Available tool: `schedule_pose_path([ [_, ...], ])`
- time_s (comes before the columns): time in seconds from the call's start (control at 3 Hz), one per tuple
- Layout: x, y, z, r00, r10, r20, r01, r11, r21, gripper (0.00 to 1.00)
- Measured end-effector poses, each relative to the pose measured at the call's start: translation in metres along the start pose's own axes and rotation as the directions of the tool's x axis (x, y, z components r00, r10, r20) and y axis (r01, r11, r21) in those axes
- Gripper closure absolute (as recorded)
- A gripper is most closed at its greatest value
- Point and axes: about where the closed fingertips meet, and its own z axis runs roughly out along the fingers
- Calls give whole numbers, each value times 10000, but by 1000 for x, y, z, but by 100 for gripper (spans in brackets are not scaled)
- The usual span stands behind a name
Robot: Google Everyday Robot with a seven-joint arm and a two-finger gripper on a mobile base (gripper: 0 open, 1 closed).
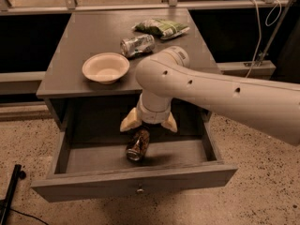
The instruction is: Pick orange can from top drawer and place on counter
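Observation:
The orange can (138,145) lies on its side in the open top drawer (133,185), its silver end toward the drawer front. My gripper (148,124) hangs inside the drawer just above the can's far end, its two cream fingers (130,121) spread apart to either side, holding nothing. The white arm comes in from the right and hides part of the drawer's back. The counter (93,41) is the grey cabinet top behind the drawer.
On the counter stand a cream bowl (106,68), a silver-green can (137,45) lying on its side and a green snack bag (161,27). A rail runs behind the cabinet, and cables hang at the right (262,27). The floor is speckled.

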Motion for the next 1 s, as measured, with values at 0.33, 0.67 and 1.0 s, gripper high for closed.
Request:
schedule_pose_path([
  [0.33,9,12,35,9960,878,-151,-878,9961,45,0],
  [0.67,15,15,58,9914,1310,-33,-1310,9914,28,0],
  [1.0,21,7,79,9760,2089,610,-2100,9776,131,0],
])
